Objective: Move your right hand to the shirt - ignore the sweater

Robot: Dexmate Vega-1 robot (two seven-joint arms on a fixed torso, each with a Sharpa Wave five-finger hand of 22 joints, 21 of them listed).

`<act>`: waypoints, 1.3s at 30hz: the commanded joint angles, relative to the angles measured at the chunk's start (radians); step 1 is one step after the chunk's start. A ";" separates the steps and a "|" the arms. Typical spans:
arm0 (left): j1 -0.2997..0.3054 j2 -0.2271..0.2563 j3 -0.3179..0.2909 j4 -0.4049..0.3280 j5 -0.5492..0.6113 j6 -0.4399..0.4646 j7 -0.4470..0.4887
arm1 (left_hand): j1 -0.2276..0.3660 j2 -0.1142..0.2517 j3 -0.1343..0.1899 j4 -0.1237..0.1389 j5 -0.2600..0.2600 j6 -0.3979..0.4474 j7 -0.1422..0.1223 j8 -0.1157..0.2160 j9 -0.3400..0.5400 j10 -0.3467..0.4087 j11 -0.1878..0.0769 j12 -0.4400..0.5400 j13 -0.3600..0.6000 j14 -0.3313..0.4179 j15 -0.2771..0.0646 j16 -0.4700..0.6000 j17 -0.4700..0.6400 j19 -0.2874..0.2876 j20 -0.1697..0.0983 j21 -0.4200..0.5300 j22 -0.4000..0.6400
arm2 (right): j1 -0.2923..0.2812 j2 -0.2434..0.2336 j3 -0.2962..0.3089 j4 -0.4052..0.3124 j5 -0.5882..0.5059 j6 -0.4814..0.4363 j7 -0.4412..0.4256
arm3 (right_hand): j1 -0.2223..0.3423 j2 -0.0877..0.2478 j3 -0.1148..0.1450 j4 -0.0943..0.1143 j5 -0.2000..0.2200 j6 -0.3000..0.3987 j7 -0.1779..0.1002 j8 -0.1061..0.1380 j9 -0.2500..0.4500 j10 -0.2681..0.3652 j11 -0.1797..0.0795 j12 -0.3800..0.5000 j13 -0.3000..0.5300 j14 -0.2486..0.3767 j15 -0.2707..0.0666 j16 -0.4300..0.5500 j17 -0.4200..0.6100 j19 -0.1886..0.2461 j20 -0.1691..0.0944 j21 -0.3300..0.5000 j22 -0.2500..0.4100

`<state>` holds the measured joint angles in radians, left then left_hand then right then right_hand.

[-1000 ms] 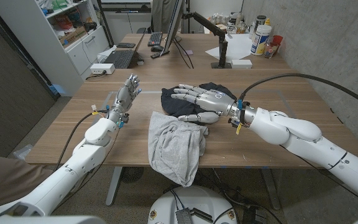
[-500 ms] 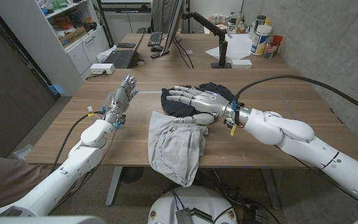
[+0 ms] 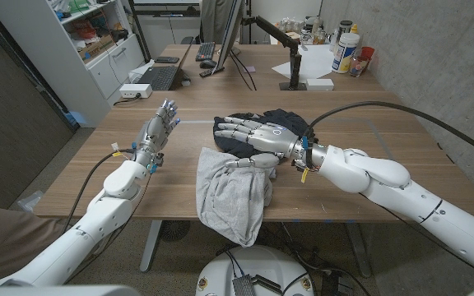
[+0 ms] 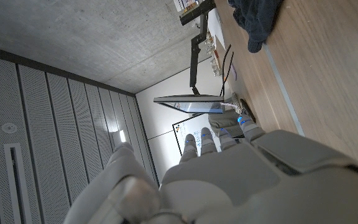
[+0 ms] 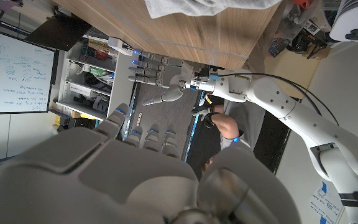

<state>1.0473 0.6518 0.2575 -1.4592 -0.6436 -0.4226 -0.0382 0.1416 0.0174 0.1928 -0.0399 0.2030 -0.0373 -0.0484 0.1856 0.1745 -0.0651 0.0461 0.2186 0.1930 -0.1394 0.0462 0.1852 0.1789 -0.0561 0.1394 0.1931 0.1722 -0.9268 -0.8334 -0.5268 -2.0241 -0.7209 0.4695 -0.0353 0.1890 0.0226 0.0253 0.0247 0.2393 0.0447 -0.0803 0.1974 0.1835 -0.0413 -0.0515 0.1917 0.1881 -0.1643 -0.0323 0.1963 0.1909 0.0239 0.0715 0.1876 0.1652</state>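
the grey garment [image 3: 233, 195], which i take for the shirt, lies crumpled just below and to the palm side of the right robot hand [image 3: 257, 140], spilling over the near edge of the desk [image 3: 369, 164]. that robot hand is spread wide and holds nothing, its fingers [image 3: 235, 127] reaching over the dark garment [image 3: 286, 119], likely the sweater, with the thumb side near the grey cloth's upper edge. whether it touches either fabric i cannot tell. to do this step well, it should drop toward the robot, off the dark heap, and settle onto the grey cloth alone, staying spread and not snagging dark folds. off to its fingertip side, well apart, the left robot hand [image 3: 156, 131] stands upright over the desk, fingers apart, holding nothing; it should stay out of it.
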 commanded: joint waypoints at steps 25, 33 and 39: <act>-0.039 -0.027 0.022 0.026 0.022 -0.004 0.004 | 0.001 0.009 0.002 -0.007 0.000 0.009 -0.005 0.004 0.003 0.003 0.001 -0.002 0.003 -0.006 -0.002 0.001 0.002 -0.004 0.006 -0.001 0.004 | 0.096 0.050 -0.081 0.100 -0.071 0.029 -0.011 | 0.028 0.002 0.005 -0.016 -0.010 0.007 -0.006 0.003 0.006 0.001 -0.002 0.006 0.003 -0.017 -0.038 0.000 0.000 -0.008 0.003 -0.003 0.003; -0.056 -0.038 0.031 0.048 0.021 -0.008 -0.009 | 0.001 0.009 0.001 -0.008 0.000 0.009 -0.005 0.003 0.003 0.003 0.000 -0.002 0.003 -0.007 -0.002 0.001 0.003 -0.004 0.007 -0.001 0.004 | 0.119 0.061 -0.109 0.105 -0.100 0.023 0.002 | 0.030 0.002 0.005 -0.018 -0.011 0.007 -0.005 0.003 0.006 0.000 0.002 0.005 0.003 -0.019 -0.039 0.000 0.000 -0.010 0.004 -0.003 0.004; -0.060 -0.043 0.033 0.057 0.018 -0.015 -0.014 | 0.001 0.009 0.001 -0.008 0.000 0.010 -0.005 0.003 0.003 0.004 -0.001 -0.001 0.003 -0.006 -0.002 0.002 0.003 -0.004 0.007 -0.001 0.004 | 0.131 0.066 -0.127 0.098 -0.115 0.020 0.020 | 0.032 0.003 0.006 -0.020 -0.012 0.008 -0.005 0.002 0.006 0.000 0.001 0.005 0.003 -0.020 -0.038 0.000 0.000 -0.012 0.004 -0.003 0.004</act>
<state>1.0028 0.6202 0.2826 -1.4234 -0.6227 -0.4293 -0.0400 0.1416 0.0173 0.1929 -0.0398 0.2030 -0.0337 -0.0520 0.1855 0.1745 -0.0652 0.0460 0.2186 0.1930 -0.1394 0.0461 0.1852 0.1789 -0.0561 0.1394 0.1931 0.1739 -0.8222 -0.7798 -0.6204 -1.9273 -0.8047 0.4984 -0.0410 0.2128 0.0278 0.0279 0.0111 0.2314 0.0484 -0.0840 0.1974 0.1835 -0.0412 -0.0515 0.1918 0.1881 -0.1643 -0.0323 0.1963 0.1910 0.0184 0.0770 0.1876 0.1652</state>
